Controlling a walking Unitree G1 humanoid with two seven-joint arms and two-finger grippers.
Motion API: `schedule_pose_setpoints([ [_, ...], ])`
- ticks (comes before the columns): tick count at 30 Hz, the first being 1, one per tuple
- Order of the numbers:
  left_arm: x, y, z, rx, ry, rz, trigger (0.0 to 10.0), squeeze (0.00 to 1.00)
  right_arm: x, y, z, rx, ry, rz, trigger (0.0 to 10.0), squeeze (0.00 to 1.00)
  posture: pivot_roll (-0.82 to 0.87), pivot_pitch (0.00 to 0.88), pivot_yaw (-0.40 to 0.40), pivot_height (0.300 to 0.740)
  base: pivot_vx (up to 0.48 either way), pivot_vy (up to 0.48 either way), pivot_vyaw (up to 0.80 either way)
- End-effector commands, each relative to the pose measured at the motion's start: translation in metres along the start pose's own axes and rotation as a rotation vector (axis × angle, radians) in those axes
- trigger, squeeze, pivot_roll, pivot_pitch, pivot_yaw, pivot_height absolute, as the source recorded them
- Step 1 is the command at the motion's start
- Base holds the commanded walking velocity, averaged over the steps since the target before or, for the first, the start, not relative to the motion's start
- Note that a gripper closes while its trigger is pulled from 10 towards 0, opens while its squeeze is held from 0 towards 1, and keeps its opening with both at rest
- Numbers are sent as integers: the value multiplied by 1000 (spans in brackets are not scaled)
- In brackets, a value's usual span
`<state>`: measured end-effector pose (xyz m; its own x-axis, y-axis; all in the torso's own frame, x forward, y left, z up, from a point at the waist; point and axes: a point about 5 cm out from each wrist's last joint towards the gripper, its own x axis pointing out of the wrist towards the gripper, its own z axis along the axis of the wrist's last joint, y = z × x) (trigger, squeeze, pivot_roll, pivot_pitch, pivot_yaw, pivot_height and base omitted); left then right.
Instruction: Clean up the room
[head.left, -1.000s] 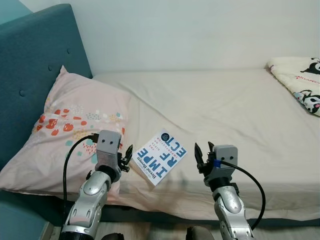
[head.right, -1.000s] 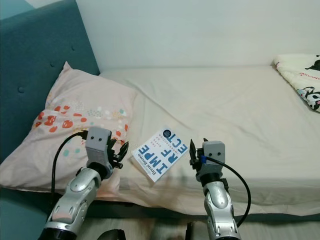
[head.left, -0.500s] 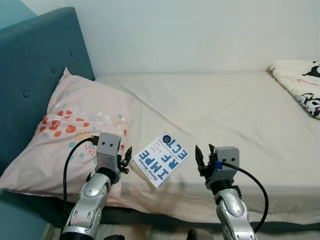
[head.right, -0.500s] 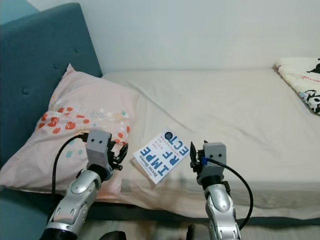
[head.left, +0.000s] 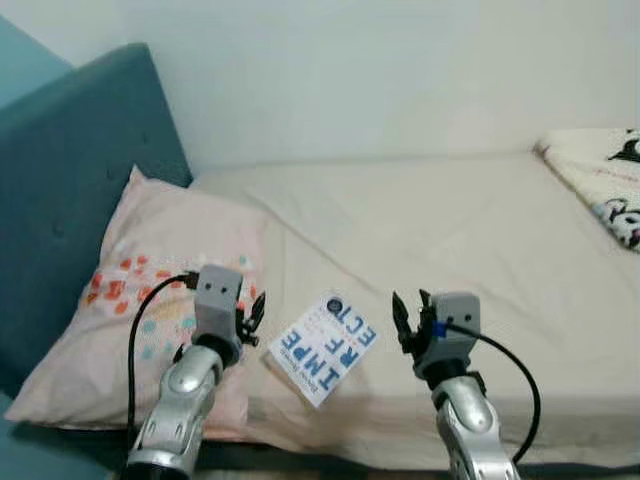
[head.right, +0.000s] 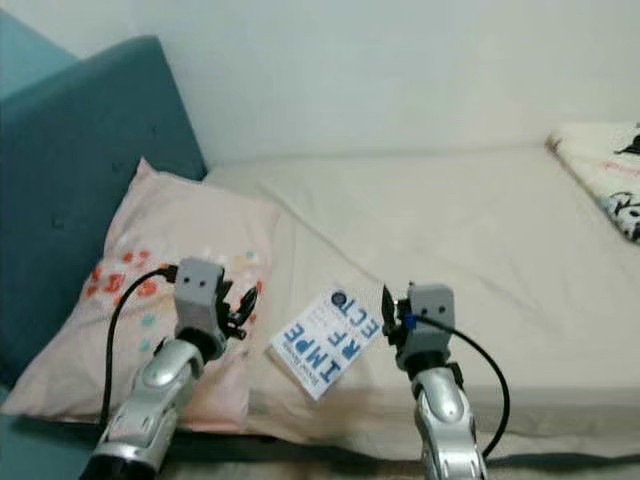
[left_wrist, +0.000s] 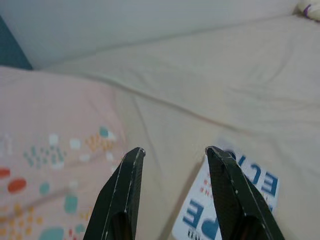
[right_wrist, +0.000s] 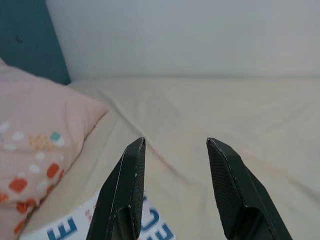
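Observation:
A white book with big blue letters (head.left: 324, 346) lies flat on the beige bed sheet near the bed's front edge, between my two arms. My left gripper (head.left: 251, 314) hovers open just left of the book, over the edge of the pink patterned pillow (head.left: 150, 300). My right gripper (head.left: 408, 314) is open too, raised just right of the book. In the left wrist view the book (left_wrist: 230, 200) lies beyond the fingers (left_wrist: 122, 192). In the right wrist view the book's corner (right_wrist: 75, 227) and the pillow (right_wrist: 40, 130) lie below the open fingers (right_wrist: 225, 185).
A teal upholstered headboard (head.left: 70, 190) rises at the left behind the pillow. A white blanket with black cartoon figures (head.left: 600, 180) lies at the far right of the bed. A white wall runs along the bed's far side. The mattress (head.left: 450, 230) stretches wide beyond the book.
The head camera has tilted, so the whole scene sits lower and slightly blurred. Both grippers stay open beside the book, which has not moved on the bed.

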<state>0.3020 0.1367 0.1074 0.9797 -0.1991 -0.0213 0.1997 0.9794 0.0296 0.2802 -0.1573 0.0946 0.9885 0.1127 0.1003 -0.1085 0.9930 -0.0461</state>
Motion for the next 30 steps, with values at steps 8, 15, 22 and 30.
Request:
schedule_pose_setpoints([
  [8, -1, 2, -2, 0, 4, 4, 10000, 0, 1, 5, 3, 12, -2, 15, 10000, 0, -13, 0, 35, 739, 0, 0, 0],
  [15, -1, 4, -2, -1, 4, 16, 10000, 0, 3, 5, 2, 15, 4, 24, 10000, 0, -6, 5, 33, 740, 0, 0, 0],
  [22, -2, 4, -7, -2, 19, 13, 10000, 0, 4, 6, -1, 32, 8, 23, 10000, 0, -7, 1, 32, 740, 0, 0, 0],
  [30, -11, -9, -78, 67, 307, -75, 10000, 0, -20, 10, -87, 41, 458, 64, 10000, 0, -6, 0, 31, 740, 0, 0, 0],
])
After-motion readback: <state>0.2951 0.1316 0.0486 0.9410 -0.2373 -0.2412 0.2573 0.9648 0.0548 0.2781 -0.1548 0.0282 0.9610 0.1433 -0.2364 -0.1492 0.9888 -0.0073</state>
